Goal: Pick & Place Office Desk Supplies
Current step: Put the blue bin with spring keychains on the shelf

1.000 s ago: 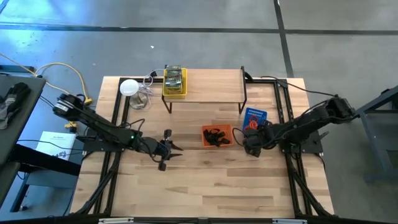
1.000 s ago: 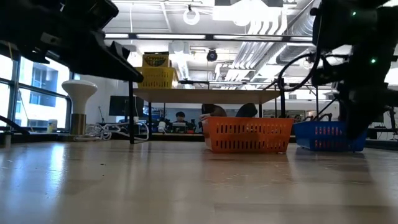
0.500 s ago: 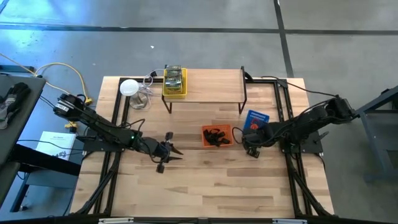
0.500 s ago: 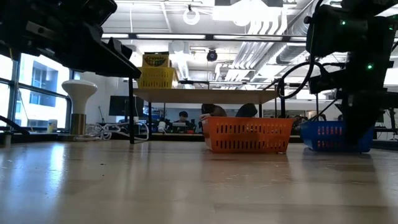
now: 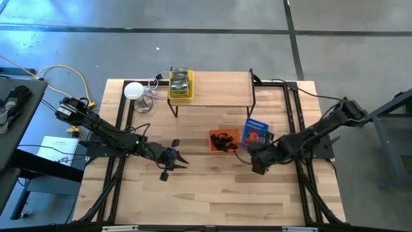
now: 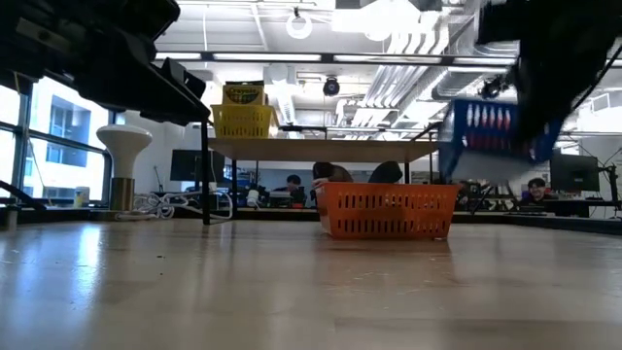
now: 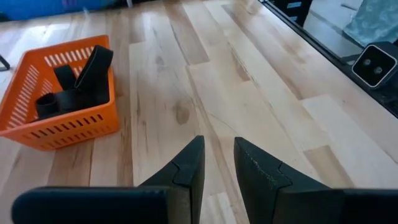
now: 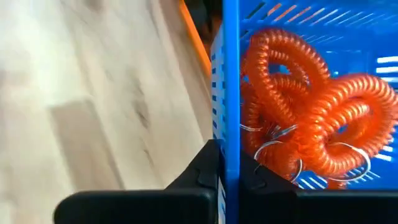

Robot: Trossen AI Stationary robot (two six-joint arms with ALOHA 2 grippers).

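Overhead, the right tool (image 5: 257, 162) is clamped on the wall of a blue basket (image 5: 256, 133) carrying red coiled bands (image 5: 257, 136), just beside the orange basket (image 5: 223, 140) of black clips (image 5: 222, 140); the yellow basket (image 5: 181, 84) with its yellow-green packs (image 5: 181, 80) sits on the raised shelf (image 5: 212, 90), well apart. The left tool (image 5: 176, 157) waits over bare bench (image 5: 212, 187), its fingers close together on nothing. From bench height, the blue basket (image 6: 494, 136) hangs tilted in the air above and beside the orange basket (image 6: 387, 211), clear of the boards. The left wrist camera shows the fingers (image 7: 186, 168) nearly shut, with the orange basket (image 7: 59, 99) and its clips (image 7: 78, 84) ahead. The right wrist camera shows the fingers (image 8: 205, 168) pinching only the thin blue wall (image 8: 230, 81), the red bands (image 8: 305, 106) heaped inside. The risk I judge greatest is that single-wall pinch: the loaded basket could pivot or slip free, spilling bands. A low swing could also knock the orange basket's rim.
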